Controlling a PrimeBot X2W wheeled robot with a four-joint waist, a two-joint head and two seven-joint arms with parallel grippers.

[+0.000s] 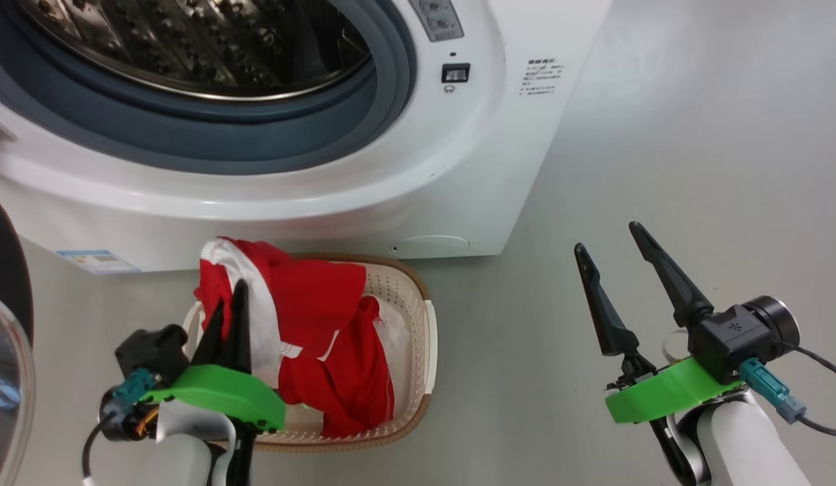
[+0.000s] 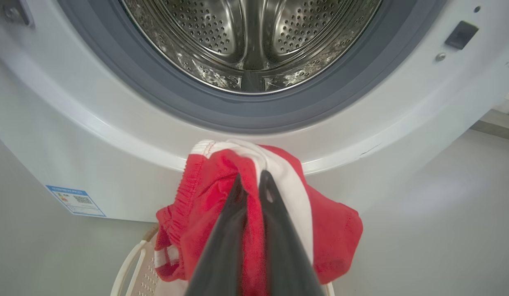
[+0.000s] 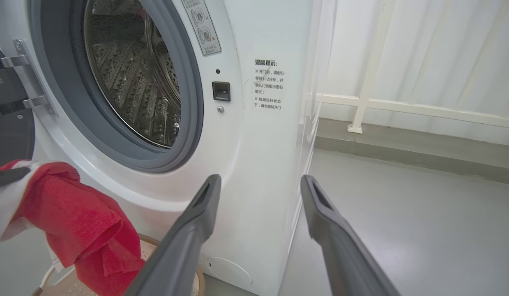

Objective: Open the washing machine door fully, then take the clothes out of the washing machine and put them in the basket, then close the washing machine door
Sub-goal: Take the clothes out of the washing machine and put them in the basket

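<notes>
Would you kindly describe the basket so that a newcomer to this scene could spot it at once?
Find the big white washing machine with its drum open. On the grey floor right before its base stands the basket, red clothes draped into it. Cream perforated plastic with a brown woven-look rim sets it apart.

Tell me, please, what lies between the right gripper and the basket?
Bare grey floor lies between the right gripper and the basket; the head view shows it.
</notes>
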